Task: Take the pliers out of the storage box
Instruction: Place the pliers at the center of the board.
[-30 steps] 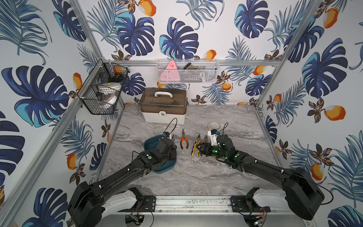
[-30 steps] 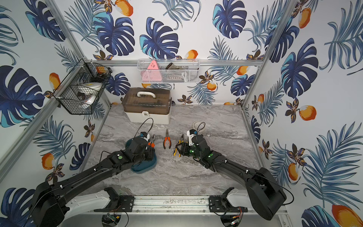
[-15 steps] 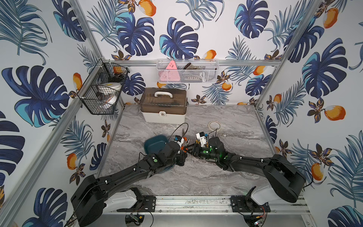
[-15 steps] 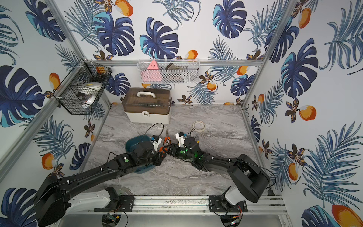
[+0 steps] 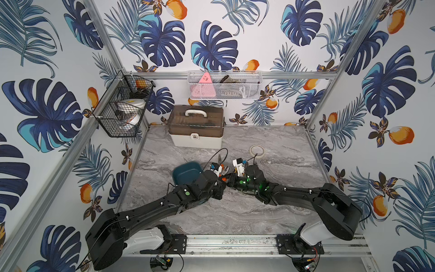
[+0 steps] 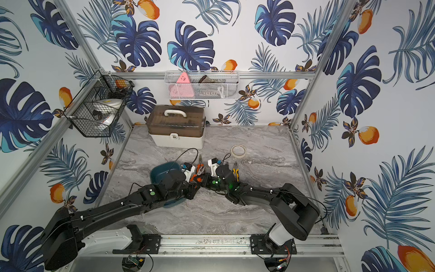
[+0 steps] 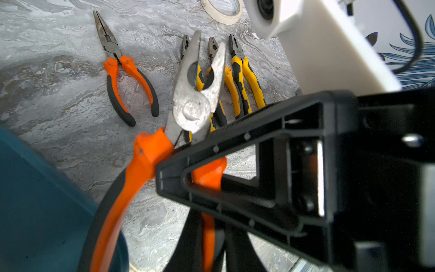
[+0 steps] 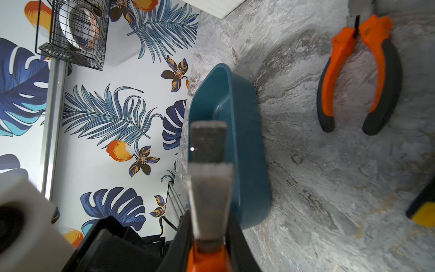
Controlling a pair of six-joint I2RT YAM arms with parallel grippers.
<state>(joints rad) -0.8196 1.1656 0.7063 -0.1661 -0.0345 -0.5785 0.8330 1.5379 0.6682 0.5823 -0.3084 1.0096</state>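
**Both grippers clamping one pair of pliers beside the storage box**

The left gripper (image 5: 221,183) is gripping the black-and-orange handles of the orange-handled combination pliers (image 7: 191,110), its jaws pressed narrow. The right gripper (image 8: 208,235) is pinching the same tool just below the pivot. The pliers are hanging clear of the tabletop (image 5: 270,207), just outside the rim of the teal storage box (image 5: 186,164) on the right arm's side. Past that rim the long-nosed pliers (image 7: 113,54) are lying flat, with three yellow-handled pliers (image 7: 237,80) lying side by side farther from the box. A tape roll (image 5: 257,150) is sitting beyond them. Bare marble is stretching well away from the box towards the right wall.
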